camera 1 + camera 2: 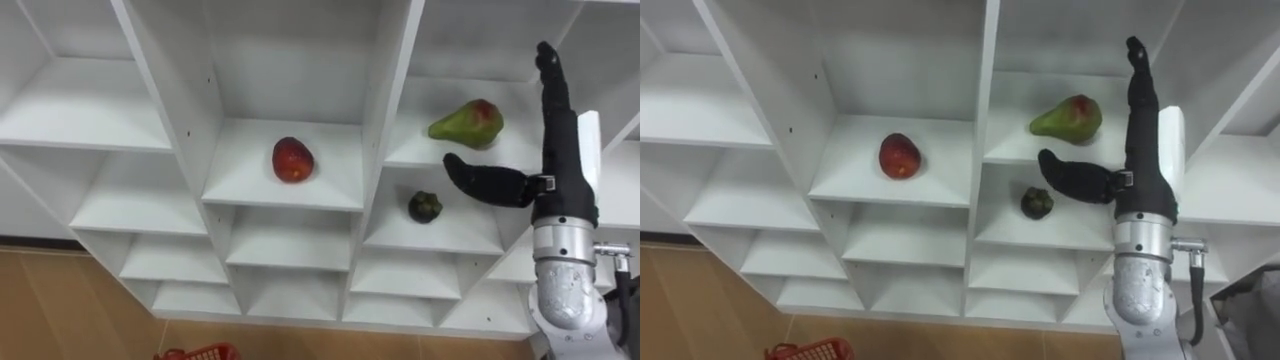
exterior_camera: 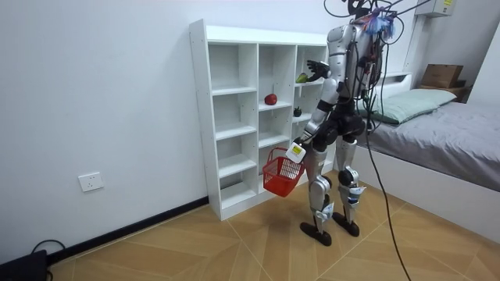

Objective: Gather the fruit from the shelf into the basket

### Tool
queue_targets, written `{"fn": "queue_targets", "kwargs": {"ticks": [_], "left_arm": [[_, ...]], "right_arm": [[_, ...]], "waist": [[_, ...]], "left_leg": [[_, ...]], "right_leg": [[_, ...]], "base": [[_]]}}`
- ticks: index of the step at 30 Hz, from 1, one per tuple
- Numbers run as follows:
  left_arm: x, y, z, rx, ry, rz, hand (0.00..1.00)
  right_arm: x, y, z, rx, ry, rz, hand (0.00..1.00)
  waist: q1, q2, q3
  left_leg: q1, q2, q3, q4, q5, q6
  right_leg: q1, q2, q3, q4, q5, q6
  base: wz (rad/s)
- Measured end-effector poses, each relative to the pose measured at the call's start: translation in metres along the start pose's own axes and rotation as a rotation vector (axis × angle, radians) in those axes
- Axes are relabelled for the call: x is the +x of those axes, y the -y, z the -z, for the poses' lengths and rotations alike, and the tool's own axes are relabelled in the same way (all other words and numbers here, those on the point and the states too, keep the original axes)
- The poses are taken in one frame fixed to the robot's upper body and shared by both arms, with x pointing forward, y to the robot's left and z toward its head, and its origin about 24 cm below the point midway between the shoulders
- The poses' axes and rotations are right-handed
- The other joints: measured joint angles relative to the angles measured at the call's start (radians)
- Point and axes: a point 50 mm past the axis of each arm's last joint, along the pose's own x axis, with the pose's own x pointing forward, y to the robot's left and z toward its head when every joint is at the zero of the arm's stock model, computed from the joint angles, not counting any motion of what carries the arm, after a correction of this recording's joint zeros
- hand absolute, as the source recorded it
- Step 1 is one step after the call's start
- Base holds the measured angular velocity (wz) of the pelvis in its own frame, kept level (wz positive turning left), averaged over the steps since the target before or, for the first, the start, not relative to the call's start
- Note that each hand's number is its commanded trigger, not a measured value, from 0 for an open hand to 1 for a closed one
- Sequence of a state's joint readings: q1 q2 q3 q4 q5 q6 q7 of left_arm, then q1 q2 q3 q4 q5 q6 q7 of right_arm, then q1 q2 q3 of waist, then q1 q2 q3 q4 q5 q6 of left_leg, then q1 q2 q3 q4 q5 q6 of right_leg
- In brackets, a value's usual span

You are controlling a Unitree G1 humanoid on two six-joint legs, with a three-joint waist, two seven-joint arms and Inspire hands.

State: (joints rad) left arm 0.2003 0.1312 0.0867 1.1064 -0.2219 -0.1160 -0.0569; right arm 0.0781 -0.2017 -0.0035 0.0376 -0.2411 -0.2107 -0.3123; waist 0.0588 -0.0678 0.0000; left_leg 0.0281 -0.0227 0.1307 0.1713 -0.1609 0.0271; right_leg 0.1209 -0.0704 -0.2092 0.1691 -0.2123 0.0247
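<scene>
Bright, even indoor light fell on the white closet (image 1: 290,60), leaving only soft shadows beneath the apple (image 1: 292,159) and pear (image 1: 467,124); the shelf lines splayed outward toward the eye views' edges.

- Pear (image 1: 467,124) on a closet (image 1: 392,90) shelf, just left of the right hand (image 1: 562,175), above its thumb.
- Small fruit (image 1: 424,206) one shelf down, below the thumb.
- Apple (image 1: 292,159) one compartment further left, well apart from that hand.
- Basket (image 2: 281,173) hanging under the left hand (image 2: 298,150), before the closet.
</scene>
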Motion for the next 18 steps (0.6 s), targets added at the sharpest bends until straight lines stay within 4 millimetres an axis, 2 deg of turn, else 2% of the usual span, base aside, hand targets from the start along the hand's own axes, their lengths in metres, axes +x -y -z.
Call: {"fn": "queue_targets", "kwargs": {"ticks": [1, 4, 12, 18], "left_arm": [[0.0, 0.0, -0.001, 0.001, 0.003, 0.005, 1.0], [0.001, 0.0, -0.003, 0.002, 0.003, 0.014, 1.0], [0.001, -0.002, -0.002, 0.005, -0.012, 0.013, 1.0], [0.001, -0.004, -0.002, 0.011, -0.018, 0.005, 1.0]], "right_arm": [[0.002, 0.0, 0.004, 0.01, -0.025, -0.009, 0.0], [0.009, 0.004, 0.012, 0.028, -0.072, -0.023, 0.0], [0.029, 0.013, 0.002, 0.026, -0.036, -0.001, 0.0], [0.036, 0.011, 0.006, 0.017, -0.059, -0.001, 0.0]], "waist": [[0.0, -0.001, 0.0029], [0.0, -0.002, 0.0039], [0.001, -0.013, 0.0099], [0.002, -0.019, 0.0093]], "left_leg": [[-0.001, 0.0, -0.002, 0.001, 0.0, 0.0], [-0.008, -0.001, -0.006, 0.0, 0.001, 0.0], [-0.007, -0.005, -0.024, -0.004, 0.006, 0.0], [-0.007, -0.007, -0.029, -0.003, 0.007, 0.001]], "right_leg": [[0.0, 0.0, -0.004, 0.0, 0.0, 0.0], [0.0, -0.001, -0.007, 0.0, 0.0, 0.0], [-0.001, -0.001, -0.016, -0.001, 0.0, 0.0], [0.002, -0.004, -0.033, 0.0, 0.0, 0.0]], "base": [[0.06], [0.04], [0.06], [0.03]]}}
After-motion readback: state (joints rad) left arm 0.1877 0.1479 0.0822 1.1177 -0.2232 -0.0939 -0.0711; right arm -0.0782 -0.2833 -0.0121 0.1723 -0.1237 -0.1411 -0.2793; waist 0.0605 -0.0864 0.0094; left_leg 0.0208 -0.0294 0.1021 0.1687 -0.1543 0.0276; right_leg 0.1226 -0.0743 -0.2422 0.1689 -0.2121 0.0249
